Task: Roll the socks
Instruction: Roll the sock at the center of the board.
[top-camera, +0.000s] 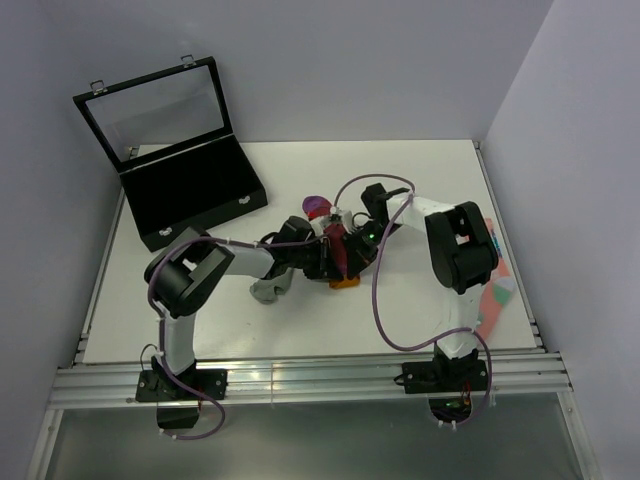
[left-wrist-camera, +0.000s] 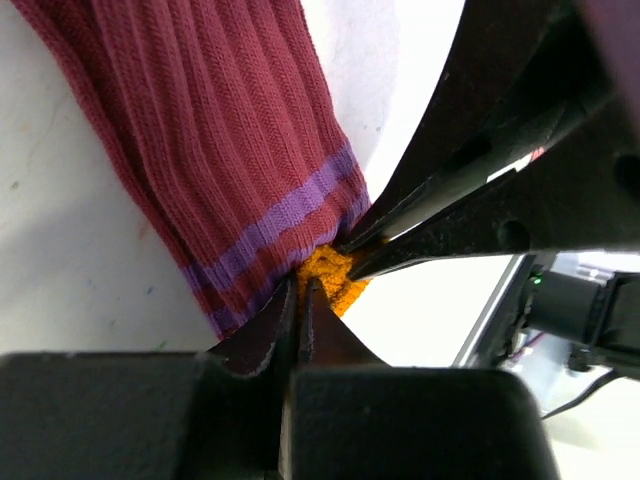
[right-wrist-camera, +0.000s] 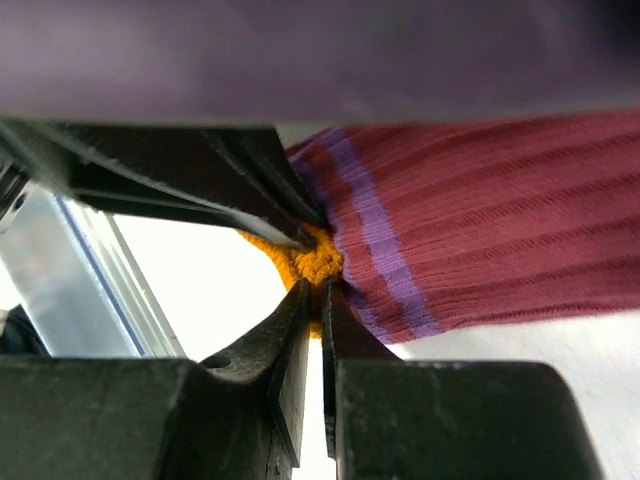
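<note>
The long magenta-red sock (top-camera: 338, 243) lies at the table's middle, its purple heel (top-camera: 316, 206) at the far end and its orange toe (top-camera: 345, 283) at the near end. The wrist views show its ribbed fabric (left-wrist-camera: 220, 130) (right-wrist-camera: 500, 230) with purple stripes. My left gripper (left-wrist-camera: 303, 287) (top-camera: 322, 264) is shut on the orange toe (left-wrist-camera: 330, 270). My right gripper (right-wrist-camera: 319, 290) (top-camera: 348, 260) is shut on the same toe (right-wrist-camera: 315, 260) from the other side. The two pairs of fingertips nearly touch. The grey ankle sock (top-camera: 270, 289) lies crumpled under my left arm.
An open black case (top-camera: 195, 195) with a glass lid stands at the back left. A salmon-pink sock with teal and white patches (top-camera: 497, 290) lies at the table's right edge behind the right arm. The table's front rail (top-camera: 300, 380) runs along the near edge.
</note>
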